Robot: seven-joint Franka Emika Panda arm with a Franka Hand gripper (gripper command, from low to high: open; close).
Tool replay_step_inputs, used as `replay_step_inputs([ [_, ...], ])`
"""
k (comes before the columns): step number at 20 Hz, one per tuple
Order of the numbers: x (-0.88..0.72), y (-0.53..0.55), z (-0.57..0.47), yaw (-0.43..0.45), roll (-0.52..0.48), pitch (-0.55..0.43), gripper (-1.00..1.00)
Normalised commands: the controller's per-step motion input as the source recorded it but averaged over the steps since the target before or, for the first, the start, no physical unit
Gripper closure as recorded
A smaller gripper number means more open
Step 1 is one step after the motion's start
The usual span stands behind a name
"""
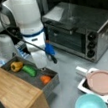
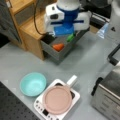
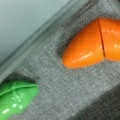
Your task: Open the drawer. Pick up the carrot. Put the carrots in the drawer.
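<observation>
Carrot first, since your wrist view sits right over it: the stubby bright-orange carrot lies on the grey woven lining of the wide, shallow dark-grey drawer, with the rounded end of the glossy green cucumber near it at that view's lower left. Nothing of the tool shows in the wrist view, so you cannot read its state there.

In both front views the drawer stands pulled out from the light wooden-topped cabinet, so the opening step looks done. The carrot rests inside, close to the thick grey front edge, with the cucumber and the yellow pepper lying further back in the same tray. Judging by that, the carrot is already placed and little of the task seems left.

Above the drawer hangs the white arm with its blue-trimmed tool, just over the tray's rim and apart from the carrot; it appears to hold nothing, but you cannot tell how wide it stands. From the opposite side the tool covers the drawer's rear, the carrot visible below it.

Further off on the grey surface stand the silver toaster oven, the pink pan on its white hob, and the turquoise bowl.
</observation>
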Motion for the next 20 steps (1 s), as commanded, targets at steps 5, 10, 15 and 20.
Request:
replay_step_inputs([
  [5, -0.29, 0.27, -0.26, -0.403, -0.004, -0.239, -1.00],
  [10, -0.20, 0.27, -0.12, -0.307, 0.148, -0.052, -1.00],
  [15, -0.08, 0.31, 0.02, -0.466, 0.107, 0.116, -1.00],
  [20, 0.02, 0.25, 0.12, -0.412, 0.100, 0.138, -1.00],
])
